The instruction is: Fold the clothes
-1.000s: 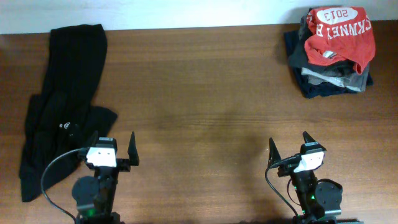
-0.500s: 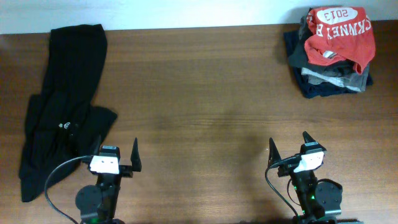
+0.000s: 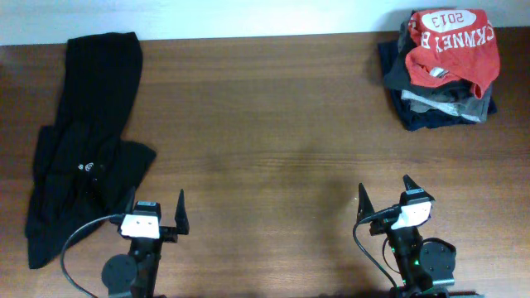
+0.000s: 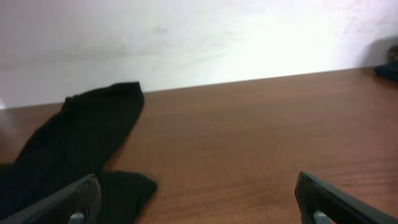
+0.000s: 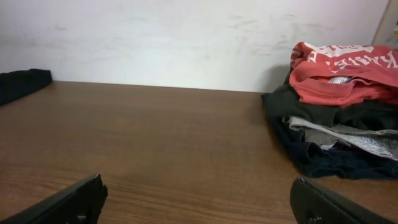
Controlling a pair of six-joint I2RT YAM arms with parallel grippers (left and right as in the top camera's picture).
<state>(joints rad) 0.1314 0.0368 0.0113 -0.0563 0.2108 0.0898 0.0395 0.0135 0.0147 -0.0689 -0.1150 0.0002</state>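
The red-orange T-shirt (image 3: pixel 451 40) with white lettering and "2013" lies crumpled on top of a stack of folded clothes at the far right corner; it also shows in the right wrist view (image 5: pixel 342 71). My left gripper (image 3: pixel 156 207) is open and empty near the front edge, next to the black garment's lower end; its fingers frame bare wood in the left wrist view (image 4: pixel 199 199). My right gripper (image 3: pixel 383 194) is open and empty at the front right, far from the T-shirt; it shows in the right wrist view (image 5: pixel 199 199).
A long black garment (image 3: pixel 87 132) lies spread along the left side, also in the left wrist view (image 4: pixel 74 143). The dark and grey folded stack (image 3: pixel 443 103) sits under the T-shirt. A white wall runs along the table's far edge.
My left gripper has drawn back toward the front edge of the table, still open. The right arm and the clothes have not moved.
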